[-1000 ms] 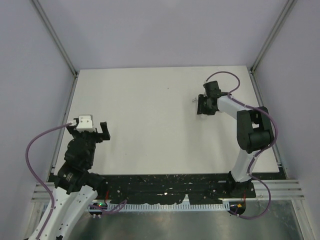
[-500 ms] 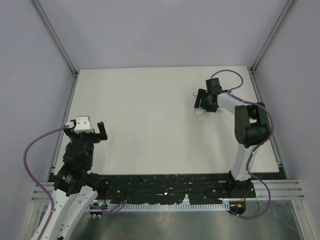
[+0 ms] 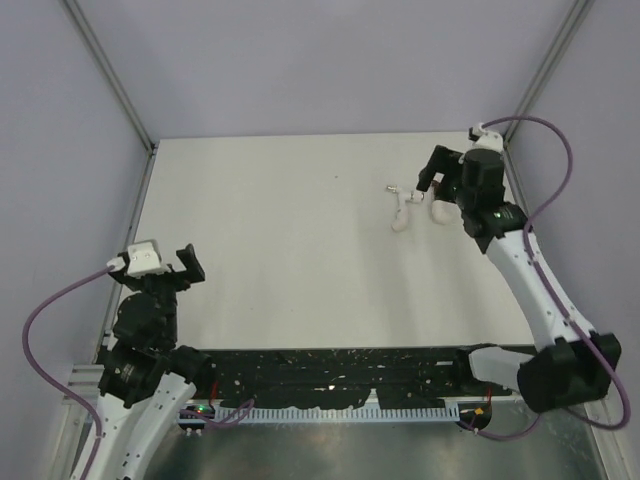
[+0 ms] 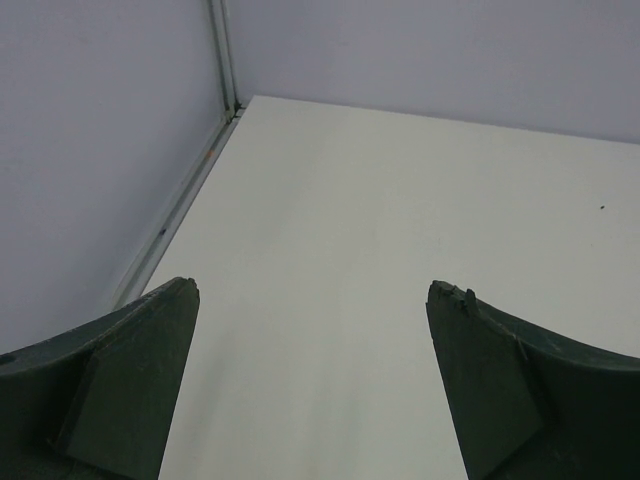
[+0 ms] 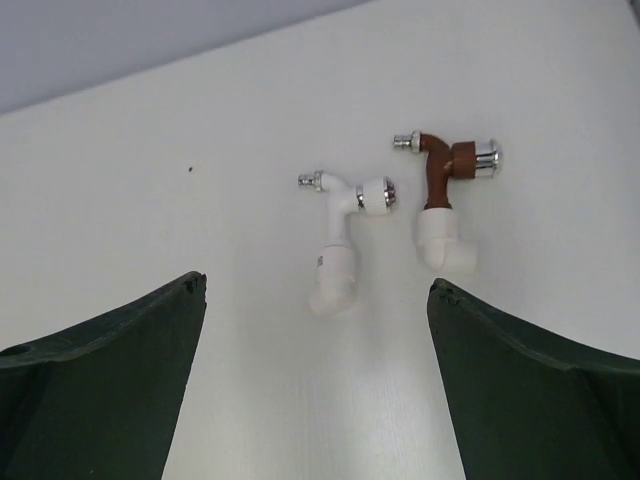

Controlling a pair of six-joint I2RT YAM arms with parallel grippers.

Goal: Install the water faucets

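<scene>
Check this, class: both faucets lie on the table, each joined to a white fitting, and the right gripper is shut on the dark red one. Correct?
Not quite: the right gripper is open, holding nothing. The right wrist view shows the dark red faucet lying on the table beyond its spread fingers, beside the white faucet, each joined to a white fitting.

On the table (image 3: 280, 260), far right, the left faucet (image 5: 338, 215) lies just beside the right faucet (image 5: 437, 180)

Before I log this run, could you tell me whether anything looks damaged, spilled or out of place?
Nothing stands out: the white faucet and the dark red faucet lie flat on the table, side by side, apart, seemingly intact.
</scene>
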